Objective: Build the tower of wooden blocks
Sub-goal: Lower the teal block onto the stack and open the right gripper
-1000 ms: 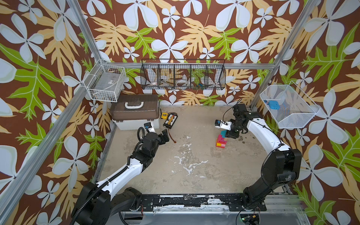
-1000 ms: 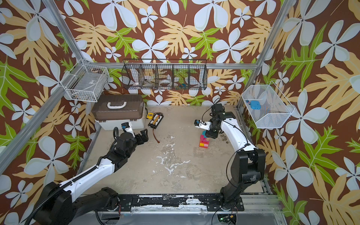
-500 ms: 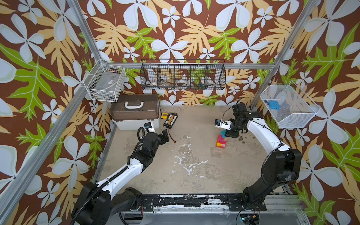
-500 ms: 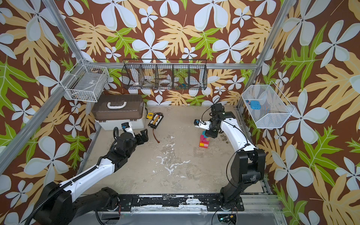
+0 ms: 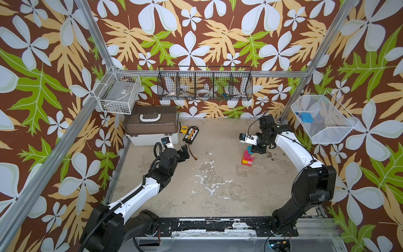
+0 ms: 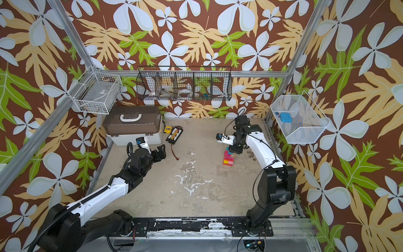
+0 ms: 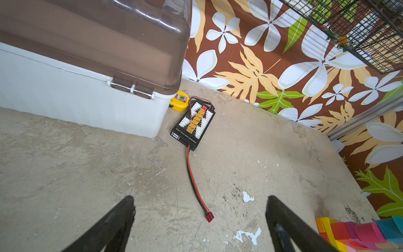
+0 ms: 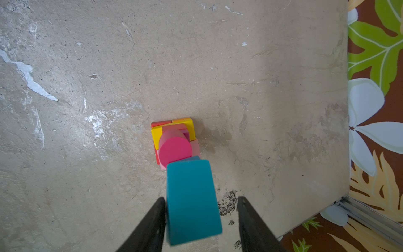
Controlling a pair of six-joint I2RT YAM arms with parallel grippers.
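Teal block (image 8: pixel 192 200) between right jaws, tower (image 8: pixel 174 150) beneath partly hidden.

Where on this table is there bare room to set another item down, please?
The widest bare patch is the middle of the table, between the left gripper, the tower and the front rail. The back strip from charging board to right arm is free too. Crowded: back left, with storage box, tape measure, board and cable.

My right hand (image 8: pixel 200 199) has eased its fingers (image 8: pixel 150 227) slightly inward toward the teal block (image 8: pixel 189 192) standing between them.
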